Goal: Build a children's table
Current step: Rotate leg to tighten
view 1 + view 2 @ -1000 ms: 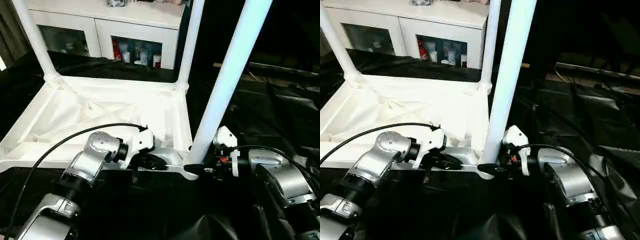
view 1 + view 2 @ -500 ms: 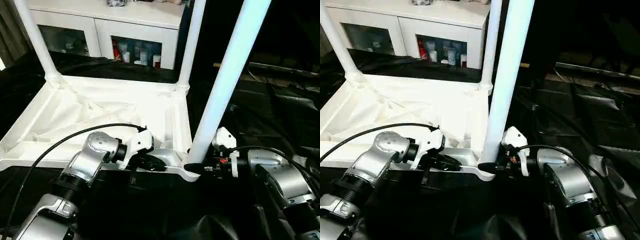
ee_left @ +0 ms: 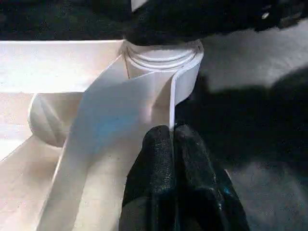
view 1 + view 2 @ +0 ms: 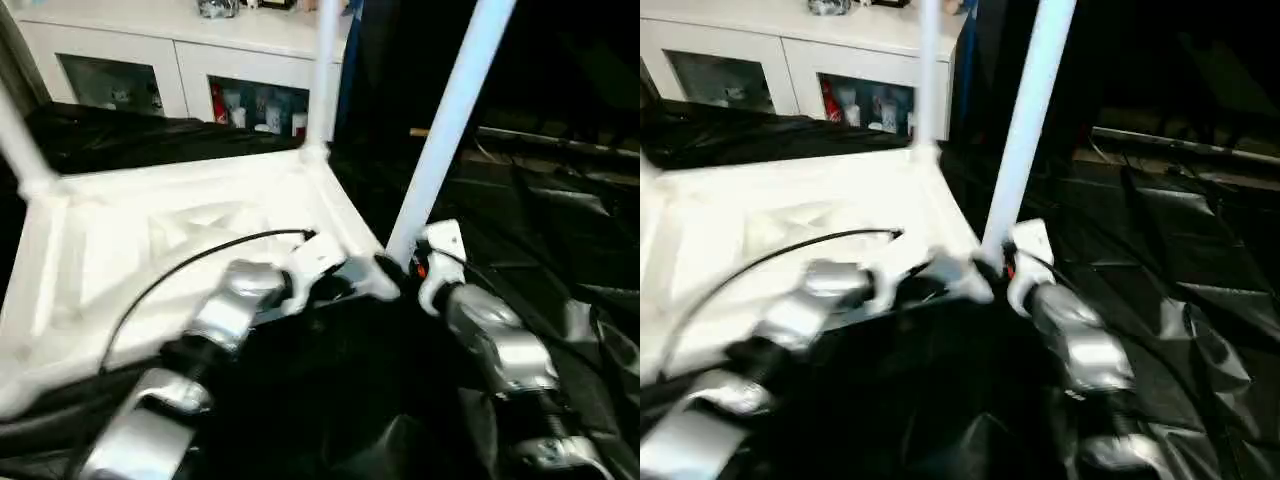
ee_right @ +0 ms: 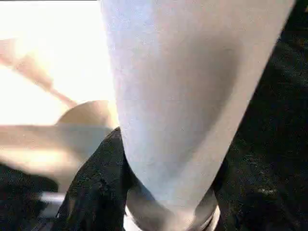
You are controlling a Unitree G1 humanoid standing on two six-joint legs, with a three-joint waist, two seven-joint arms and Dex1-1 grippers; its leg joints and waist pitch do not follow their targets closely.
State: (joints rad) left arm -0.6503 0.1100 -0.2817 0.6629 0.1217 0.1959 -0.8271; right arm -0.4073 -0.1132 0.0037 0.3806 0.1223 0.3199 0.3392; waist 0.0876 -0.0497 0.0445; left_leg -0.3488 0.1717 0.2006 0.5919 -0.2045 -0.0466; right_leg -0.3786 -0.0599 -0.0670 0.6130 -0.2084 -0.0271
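In the tabletop's near corner socket, upright leg in right gripper's clasp; left gripper pinching rim.

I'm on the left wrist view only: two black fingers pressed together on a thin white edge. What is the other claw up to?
Observer: The right claw has its fingers around the base of the near leg.
Operator: Is that leg alone?
Observer: No, two more legs already stand in the far corners of the upturned tabletop.
Operator: And my edge, what is it?
Observer: It's the tabletop's near rim, which the left claw pinches beside that leg's socket.
Operator: Anything behind the table?
Observer: A white cabinet with glass doors.
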